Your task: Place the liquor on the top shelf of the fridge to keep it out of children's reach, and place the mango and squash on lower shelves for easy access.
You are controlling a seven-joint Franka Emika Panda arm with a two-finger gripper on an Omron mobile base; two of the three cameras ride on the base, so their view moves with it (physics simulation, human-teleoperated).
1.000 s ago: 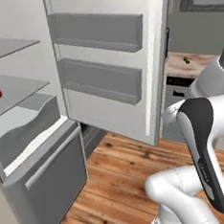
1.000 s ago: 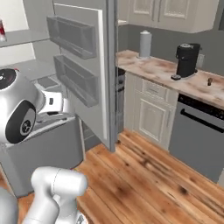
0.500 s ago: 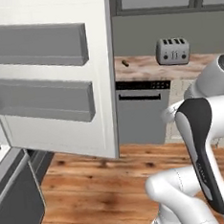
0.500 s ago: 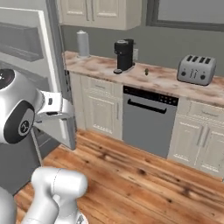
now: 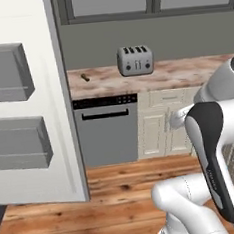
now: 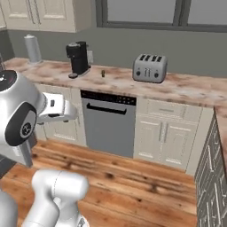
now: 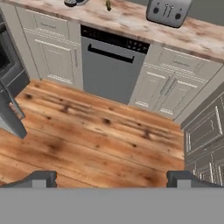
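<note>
The squash (image 6: 103, 72) is a small dark green piece on the counter (image 6: 186, 88); the gripper (image 7: 112, 178) is spread wide, empty.

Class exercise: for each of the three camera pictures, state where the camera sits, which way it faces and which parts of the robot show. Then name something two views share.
Left base view: behind the arm, facing the fridge door and counter; arm lower right.
Right base view: behind it, facing the coffee machine; arm lower left.
Hand view: on the hand, looking down at the floor; open fingers at bottom.
Shared: toaster, dishwasher.
</note>
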